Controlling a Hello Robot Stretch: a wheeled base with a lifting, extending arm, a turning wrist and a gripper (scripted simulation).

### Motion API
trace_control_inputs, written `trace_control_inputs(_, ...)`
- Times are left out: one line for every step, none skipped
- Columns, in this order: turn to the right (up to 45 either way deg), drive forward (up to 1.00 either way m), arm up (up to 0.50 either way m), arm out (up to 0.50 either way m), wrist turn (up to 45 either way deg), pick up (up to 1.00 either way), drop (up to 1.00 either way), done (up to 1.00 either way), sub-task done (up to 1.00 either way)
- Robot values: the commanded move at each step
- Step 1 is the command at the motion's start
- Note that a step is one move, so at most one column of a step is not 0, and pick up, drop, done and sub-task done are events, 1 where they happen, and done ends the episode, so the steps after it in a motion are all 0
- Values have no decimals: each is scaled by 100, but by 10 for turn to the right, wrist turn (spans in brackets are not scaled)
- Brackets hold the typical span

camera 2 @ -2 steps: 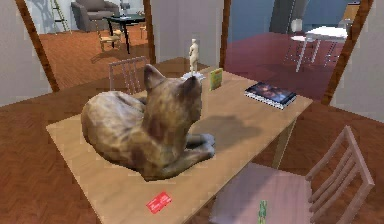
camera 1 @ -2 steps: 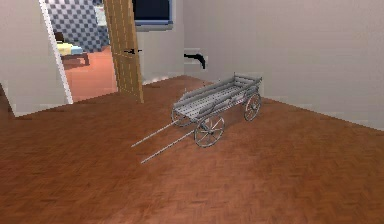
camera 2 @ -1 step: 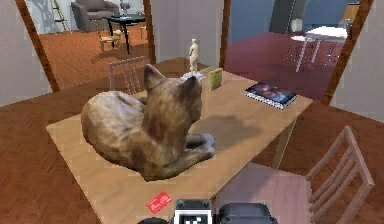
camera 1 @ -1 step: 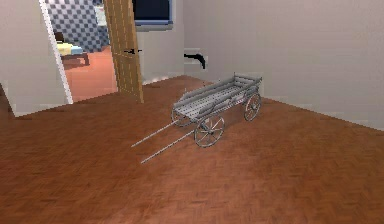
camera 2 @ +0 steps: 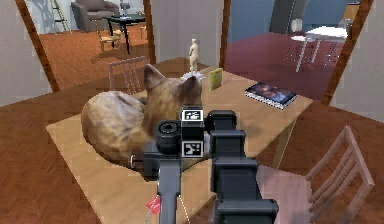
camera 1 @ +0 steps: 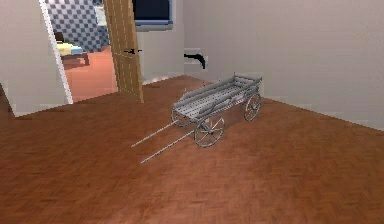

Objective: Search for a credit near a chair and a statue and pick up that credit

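Note:
In the arm side view a wooden table (camera 2: 95, 180) carries a large brown cat (camera 2: 115, 115) lying curled up. A small pale statue (camera 2: 194, 54) stands at the table's far edge, next to a greenish box (camera 2: 214, 77). A wire-backed chair (camera 2: 126, 72) stands behind the table, and a wooden slatted chair (camera 2: 332, 178) at its right. The arm rises from the bottom edge, and my gripper (camera 2: 160, 142) points back toward it. I cannot tell whether it holds anything. A tiny red and pale thing (camera 2: 155, 205) lies on the table beside the arm.
A dark book (camera 2: 270, 94) lies on the table's right part. Doorways behind lead to a room with an armchair (camera 2: 95, 12) and one with a white table (camera 2: 325, 35). In the forward view a grey wooden cart (camera 1: 215, 105) stands on the floor near an open door (camera 1: 124, 48).

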Motion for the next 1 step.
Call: trace_control_inputs(0, 0, 0, 0, 450, 0, 0, 0, 0)
